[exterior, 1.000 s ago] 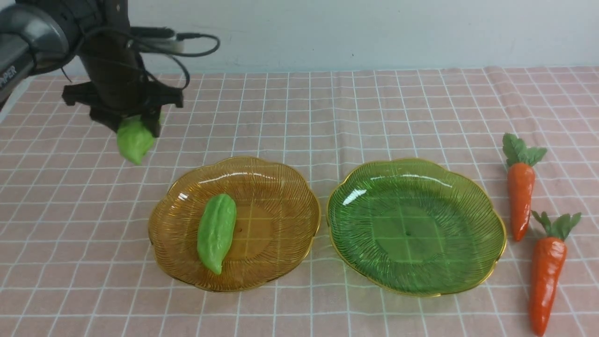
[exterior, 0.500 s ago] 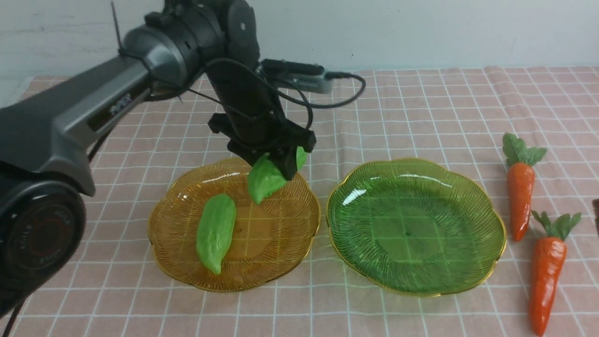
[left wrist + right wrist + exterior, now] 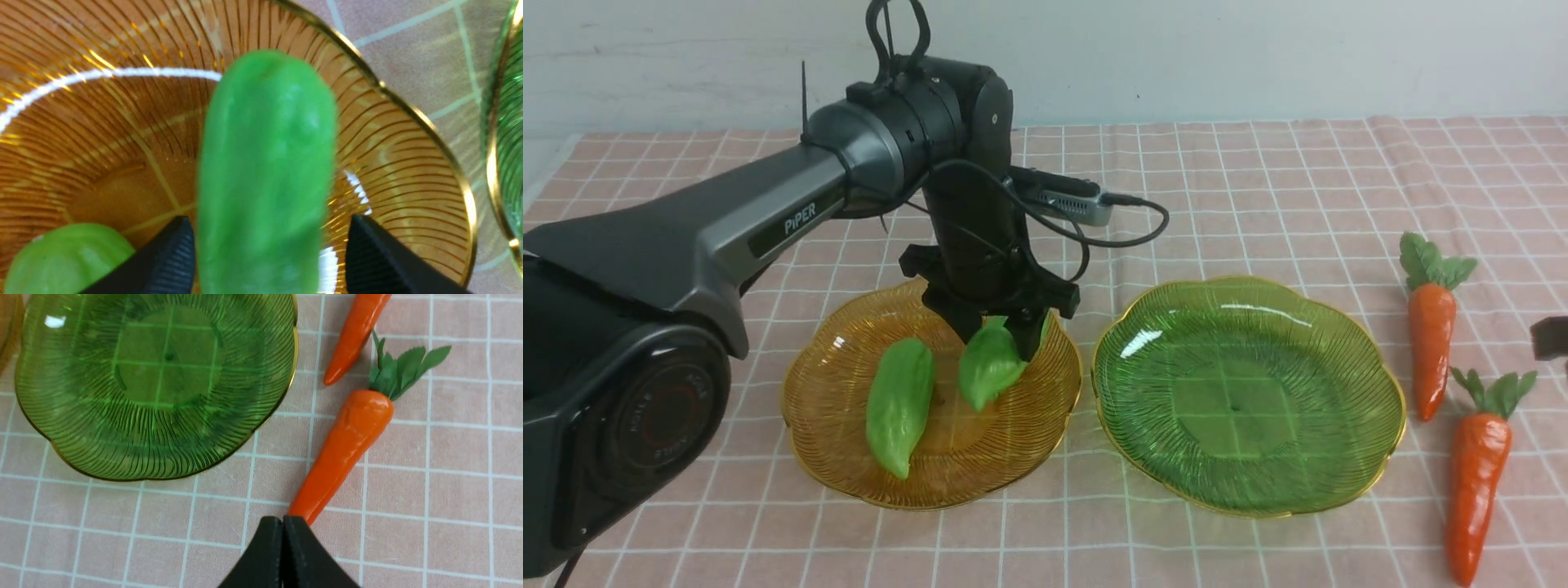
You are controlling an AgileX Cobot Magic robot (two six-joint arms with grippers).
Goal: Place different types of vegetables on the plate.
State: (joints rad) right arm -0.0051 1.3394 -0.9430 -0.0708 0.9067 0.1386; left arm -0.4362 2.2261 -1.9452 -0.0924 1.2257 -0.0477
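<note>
A light-green gourd (image 3: 900, 404) lies in the amber plate (image 3: 1013, 445). A second gourd (image 3: 990, 367) hangs point down just over that plate, between the fingers of my left gripper (image 3: 998, 343). In the left wrist view this gourd (image 3: 265, 163) leans on one finger (image 3: 171, 261), with a gap to the other: the gripper is open. Two orange carrots (image 3: 1432, 335) (image 3: 1474, 474) lie on the cloth to the right of the green plate (image 3: 1241, 400), which holds nothing. My right gripper (image 3: 282, 522) is opening above the tip of the nearer carrot (image 3: 347, 445).
A pink checked cloth (image 3: 1258, 180) covers the table, and a pale wall stands behind it. The two plates sit side by side, almost touching. The left arm (image 3: 727, 229) reaches across the left half of the table. A dark bit of the right gripper (image 3: 1550, 336) shows at the right edge.
My left arm swung right from the far left with the gourd, came down over the amber plate, and its jaws widened. The right gripper's tip entered the front view at the right edge.
</note>
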